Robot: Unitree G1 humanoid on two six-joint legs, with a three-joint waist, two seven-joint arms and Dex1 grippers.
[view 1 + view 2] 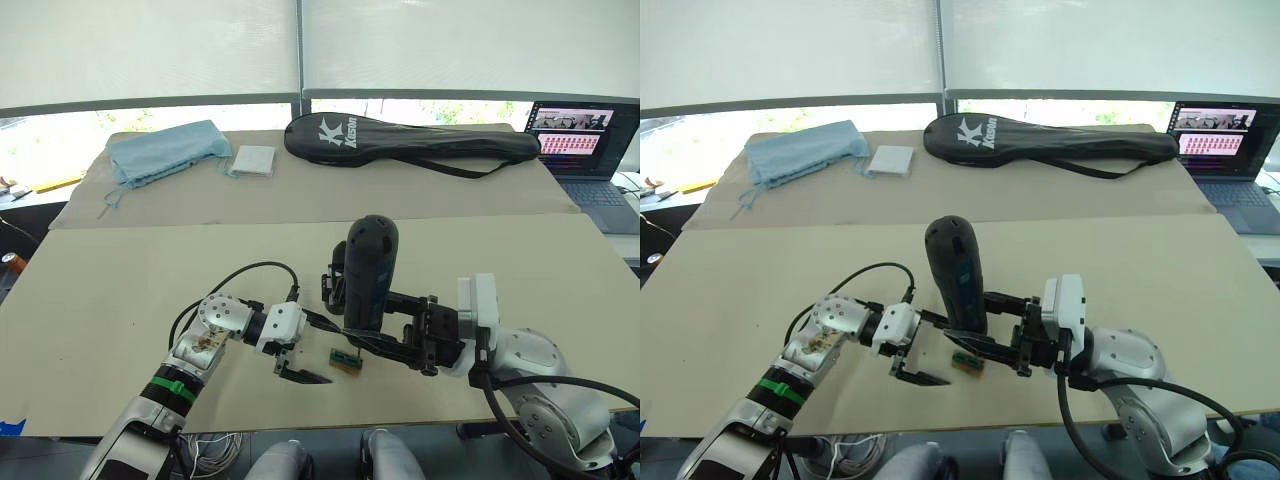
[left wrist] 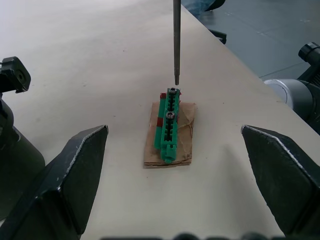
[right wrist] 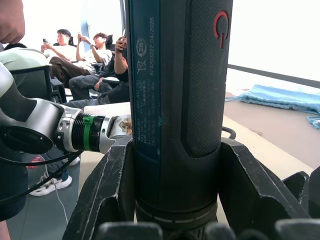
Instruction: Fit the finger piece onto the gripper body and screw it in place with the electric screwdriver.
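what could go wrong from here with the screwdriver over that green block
The electric screwdriver, clamped in the right gripper, has its bit poised just above a screw on the small green block. The block lies loose on a cardboard scrap, and the open left gripper isn't touching it, so pressing down could shove or tip it.
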